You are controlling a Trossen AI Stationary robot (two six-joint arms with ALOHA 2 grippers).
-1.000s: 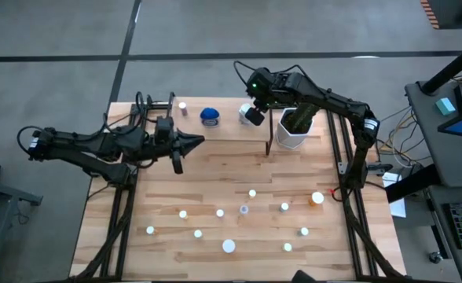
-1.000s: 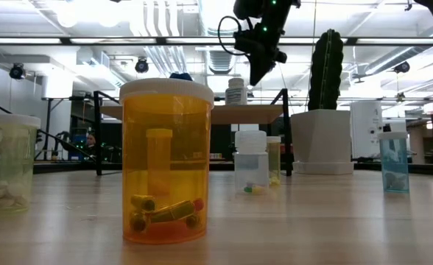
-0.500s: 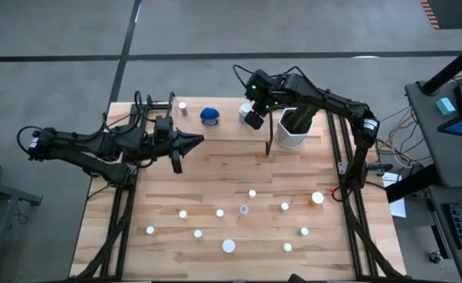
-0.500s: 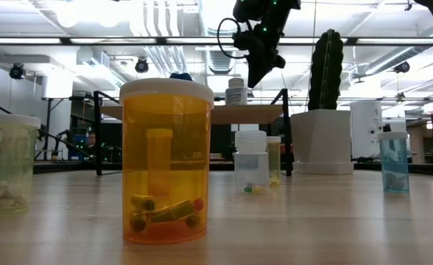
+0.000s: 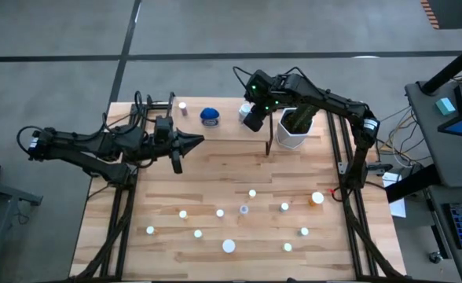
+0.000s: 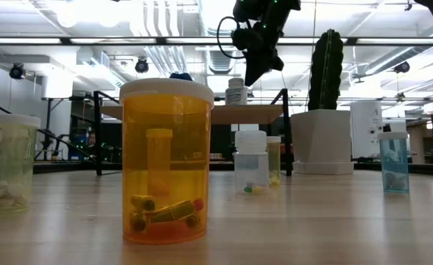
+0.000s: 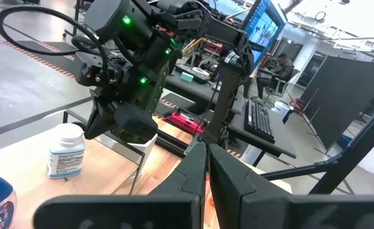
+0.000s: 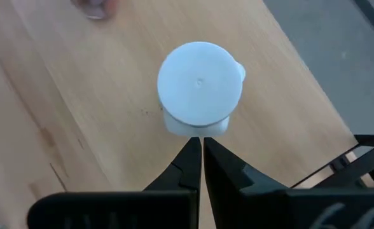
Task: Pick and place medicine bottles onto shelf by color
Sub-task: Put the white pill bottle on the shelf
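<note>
**White bottle stands just beside the right hand**

The right hand (image 5: 252,119), fingers pressed together and empty, is held beside the white-capped bottle (image 8: 200,86) standing upright on the shelf (image 6: 231,112). The left hand (image 5: 193,141), likewise closed, is parked farther off over the worktop (image 5: 215,181).

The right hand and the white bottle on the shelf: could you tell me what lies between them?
Nothing; in the right wrist view only bare shelf shows between the right hand and the white bottle beside it.

We note two dark arms (image 5: 97,145) with black looped cables (image 6: 227,33), green indicator lights, tapered black fingers (image 8: 187,168).
</note>
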